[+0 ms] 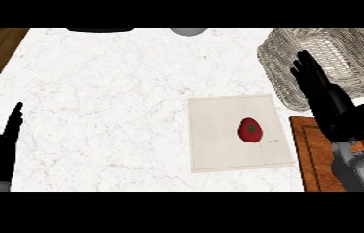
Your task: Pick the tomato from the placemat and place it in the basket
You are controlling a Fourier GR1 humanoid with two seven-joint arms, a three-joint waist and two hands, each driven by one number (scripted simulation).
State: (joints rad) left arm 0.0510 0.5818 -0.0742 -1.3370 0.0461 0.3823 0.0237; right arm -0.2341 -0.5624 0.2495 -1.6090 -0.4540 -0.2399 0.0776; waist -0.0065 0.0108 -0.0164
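Observation:
A red tomato (250, 130) with a green stem lies on a pale beige placemat (213, 145) right of the counter's middle. A grey wicker basket (284, 68) stands at the back right, a short way behind the placemat. My right hand (321, 95) is open, fingers straight and pointing away, to the right of the tomato and over the basket's near edge; it touches nothing. My left hand (10, 135) rests open at the left edge, far from the tomato.
A brown wooden board (311, 155) lies at the right edge, just beside the placemat and under my right forearm. A dark object (99, 30) and a grey round one (188, 31) sit at the counter's far edge. White marble counter (107, 107) spreads to the left.

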